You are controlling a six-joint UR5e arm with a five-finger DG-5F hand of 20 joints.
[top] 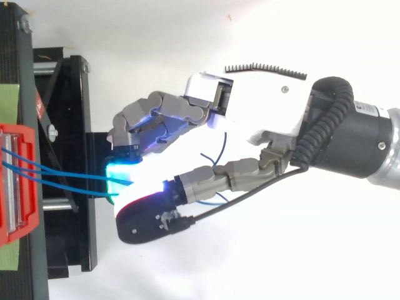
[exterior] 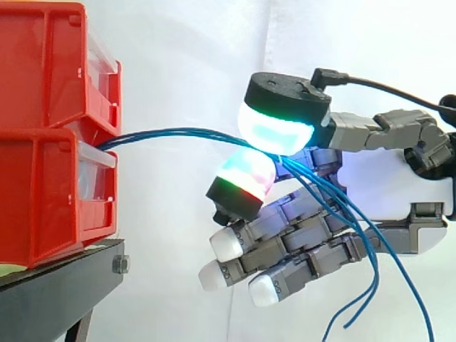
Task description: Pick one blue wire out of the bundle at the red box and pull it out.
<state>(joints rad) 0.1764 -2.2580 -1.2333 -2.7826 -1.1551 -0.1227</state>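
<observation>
Side view, 9 o'clock: two stacked red bins point(exterior: 43, 192) on a black stand point(exterior: 57, 285). The blue wires point(exterior: 171, 131) leave the gap between the bins as a tight bundle and run in a shallow arc toward 3 o'clock. They hang in the air and touch nothing on the way.

Centre: the bundle goes in between two glowing pads of the hand point(exterior: 385, 178), a thumb pad point(exterior: 274, 128) above and a finger pad point(exterior: 246, 178) below. The two pads are closed on the wires in a pinch. I cannot tell how many strands are caught, and it looks like more than one. The other fingers are stretched out toward 8 o'clock and hold nothing.

Toward 5 o'clock: past the pinch the strands fan apart and droop as loose tails.

Top view: at least two strands cross from the red box at 9 o'clock to the pads at centre.

Look: thin, smooth, uniformly blue strands, alike and hard to tell apart.

Handling (judgement): very light and limp, but springy enough to hold a curve. The smooth jacket is probably slippery against broad pads, so a firm fingertip pinch is needed. Neighbouring strands will tend to drag along. The best hold is at the fan, where the strands separate, not near the bins where they are packed together. A steady pull toward 3 o'clock suits.
</observation>
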